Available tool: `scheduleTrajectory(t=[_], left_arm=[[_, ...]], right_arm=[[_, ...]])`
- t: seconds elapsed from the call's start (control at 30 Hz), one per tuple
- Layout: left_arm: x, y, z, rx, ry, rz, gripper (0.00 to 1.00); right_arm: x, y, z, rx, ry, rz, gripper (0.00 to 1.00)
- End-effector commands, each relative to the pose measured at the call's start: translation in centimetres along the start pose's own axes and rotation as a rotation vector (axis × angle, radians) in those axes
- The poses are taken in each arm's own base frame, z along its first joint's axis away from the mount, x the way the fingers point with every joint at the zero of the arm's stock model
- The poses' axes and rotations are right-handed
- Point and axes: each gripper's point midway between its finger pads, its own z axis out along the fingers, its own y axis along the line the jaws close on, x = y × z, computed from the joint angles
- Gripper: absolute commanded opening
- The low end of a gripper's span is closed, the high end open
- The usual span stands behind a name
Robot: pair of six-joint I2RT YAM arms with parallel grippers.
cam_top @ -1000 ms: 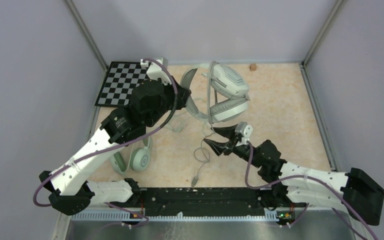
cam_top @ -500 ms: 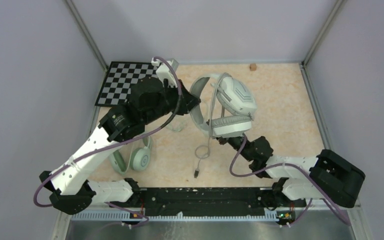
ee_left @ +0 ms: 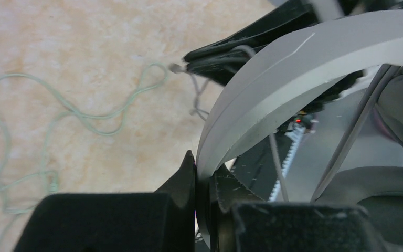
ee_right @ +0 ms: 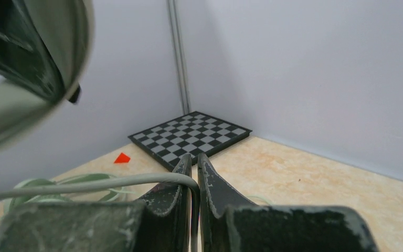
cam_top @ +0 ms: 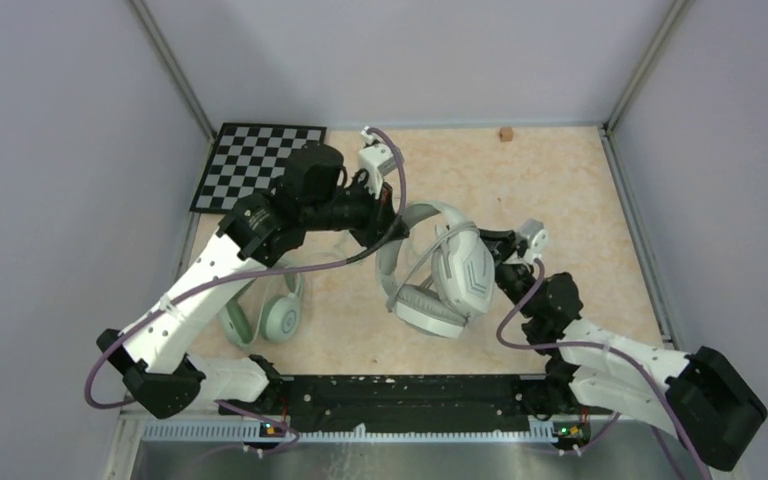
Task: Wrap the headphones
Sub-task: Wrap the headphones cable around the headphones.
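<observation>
Here, left gripper (ee_left: 203,169) tight on the white headset (ee_left: 294,68) — right gripper (ee_right: 194,164) tight on its grey cable (ee_right: 84,185).

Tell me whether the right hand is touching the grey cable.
Touching. The right wrist view shows the grey cable pinched inside the shut right hand.

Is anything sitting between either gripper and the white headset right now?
Nothing visible does. The left gripper is shut on the headband of the white headset, and the right gripper is shut on its grey cable. The mint-green headset lies apart, under the left arm.
</observation>
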Motion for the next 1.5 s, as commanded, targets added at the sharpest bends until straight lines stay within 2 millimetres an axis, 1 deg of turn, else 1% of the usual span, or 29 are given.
scheduleTrajectory(t=[0.0, 0.1, 0.2, 0.3, 0.33, 0.37, 0.43, 0.53, 0.57, 0.6, 0.67, 0.8, 0.83, 0.9, 0.97, 1.03, 1.13, 1.23, 1.33, 1.4, 1.47], left_arm=[[0.9, 2.8, -1.3, -0.125, 0.072, 0.247, 0.00], [1.9, 5.7, -1.1, -0.224, 0.138, 0.347, 0.00], [2.7, 7.5, -0.6, -0.293, 0.182, 0.433, 0.00], [4.1, 8.1, -0.1, -0.302, 0.256, 0.591, 0.00], [4.5, 8.4, 0.1, -0.307, 0.279, 0.654, 0.00], [5.1, 8.7, 0.2, -0.300, 0.308, 0.730, 0.00], [5.6, 8.7, 0.5, -0.275, 0.327, 0.840, 0.00], [6.1, 8.2, 0.7, -0.227, 0.338, 0.945, 0.00], [6.1, 8.0, 0.7, -0.217, 0.336, 0.961, 0.00], [6.0, 8.0, 0.7, -0.212, 0.333, 0.975, 0.00], [5.9, 8.4, 0.6, -0.236, 0.331, 0.989, 0.00], [5.4, 11.6, 0.0, -0.422, 0.400, 0.997, 0.00], [5.2, 12.2, -0.1, -0.458, 0.410, 0.997, 0.00], [4.8, 13.1, -0.6, -0.526, 0.421, 1.002, 0.00], [4.2, 13.6, -1.0, -0.581, 0.405, 1.012, 0.00], [3.9, 13.8, -1.3, -0.613, 0.387, 1.024, 0.00], [3.1, 13.7, -1.7, -0.636, 0.336, 1.028, 0.00], [2.7, 13.2, -2.2, -0.639, 0.272, 1.028, 0.00], [3.0, 13.2, -2.8, -0.650, 0.264, 1.031, 0.00], [3.3, 13.5, -3.1, -0.665, 0.272, 1.024, 0.00], [3.7, 13.4, -3.1, -0.650, 0.279, 1.023, 0.00]], right_arm=[[-1.0, -2.6, -0.6, 0.129, 0.012, 0.000, 0.07], [-1.4, -3.4, -1.1, 0.175, 0.019, -0.006, 0.07], [-1.7, -3.2, -1.3, 0.169, 0.024, -0.007, 0.07], [-1.2, -3.0, -1.4, 0.161, 0.091, -0.003, 0.07], [-0.7, -2.9, -1.6, 0.161, 0.133, 0.001, 0.07], [-0.6, -2.8, -1.7, 0.156, 0.155, 0.005, 0.07], [-0.2, -2.5, -2.1, 0.153, 0.212, 0.013, 0.07], [0.5, -2.0, -2.6, 0.132, 0.312, 0.022, 0.06], [0.6, -2.0, -2.7, 0.138, 0.349, 0.027, 0.06], [1.1, -2.0, -3.1, 0.145, 0.401, 0.034, 0.05], [1.2, -1.7, -3.4, 0.140, 0.445, 0.049, 0.05], [1.7, -0.2, -3.6, 0.077, 0.534, 0.098, 0.05], [1.6, 0.2, -3.5, 0.061, 0.556, 0.110, 0.05], [1.9, 1.0, -3.8, 0.034, 0.621, 0.138, 0.05], [1.7, 1.6, -3.9, 0.017, 0.650, 0.166, 0.05], [1.0, 2.3, -3.8, -0.011, 0.647, 0.191, 0.05], [0.1, 3.2, -3.6, -0.048, 0.629, 0.223, 0.05], [0.1, 2.8, -3.6, -0.022, 0.655, 0.225, 0.03], [0.3, 2.2, -3.7, 0.015, 0.659, 0.225, 0.00], [0.2, 2.0, -3.6, 0.031, 0.651, 0.237, 0.00], [0.2, 2.3, -3.5, 0.016, 0.647, 0.246, 0.00]])
